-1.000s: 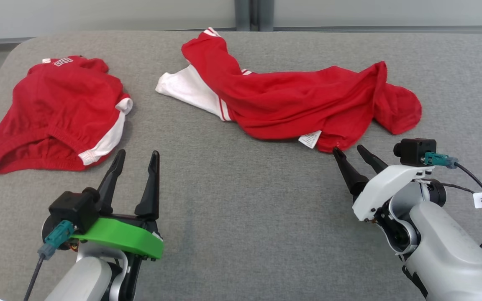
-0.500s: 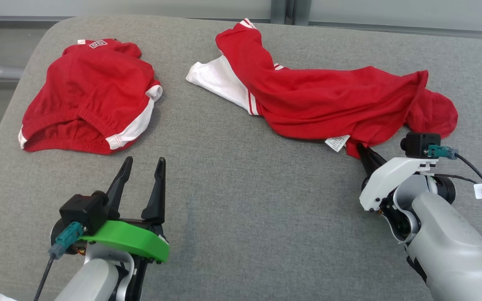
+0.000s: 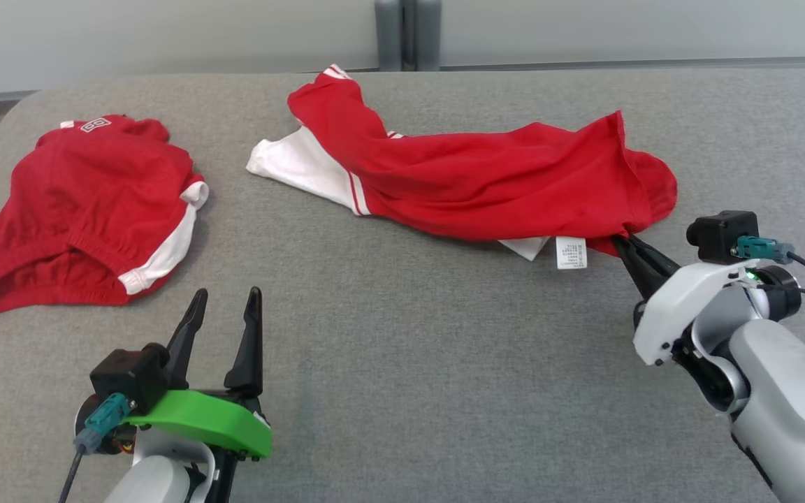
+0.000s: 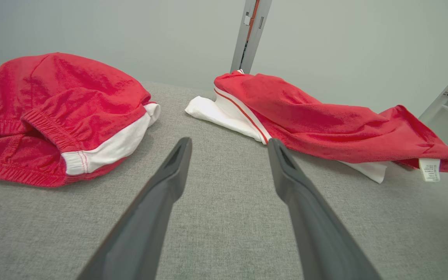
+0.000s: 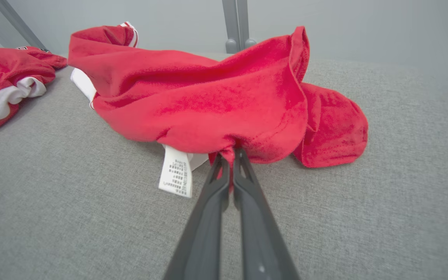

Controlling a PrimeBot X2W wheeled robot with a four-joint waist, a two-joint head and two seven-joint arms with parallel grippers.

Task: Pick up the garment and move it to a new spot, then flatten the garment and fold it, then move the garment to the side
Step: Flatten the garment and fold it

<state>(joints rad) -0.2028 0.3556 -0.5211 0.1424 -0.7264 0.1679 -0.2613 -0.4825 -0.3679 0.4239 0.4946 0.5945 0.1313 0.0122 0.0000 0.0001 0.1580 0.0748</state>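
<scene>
A crumpled red garment with white panels (image 3: 472, 178) (image 5: 208, 101) (image 4: 317, 124) lies across the middle and right of the grey padded surface. My right gripper (image 3: 625, 241) (image 5: 228, 153) is shut on its near red edge, just right of a dangling white care label (image 3: 571, 252) (image 5: 176, 173). The pinched edge is lifted slightly off the surface. My left gripper (image 3: 224, 297) (image 4: 228, 146) stands open at the lower left, empty, with bare surface between its fingers.
A second red garment with white trim (image 3: 81, 209) (image 4: 53, 116) (image 5: 6, 81) lies bunched at the far left. The grey surface (image 3: 402, 363) has a rounded left corner and ends at a pale wall with a grey post (image 3: 408, 35).
My right gripper went from open beside the garment's edge to shut on it, then pulled the edge up and right, stretching the cloth. The head camera shifted. The left gripper stayed open.
</scene>
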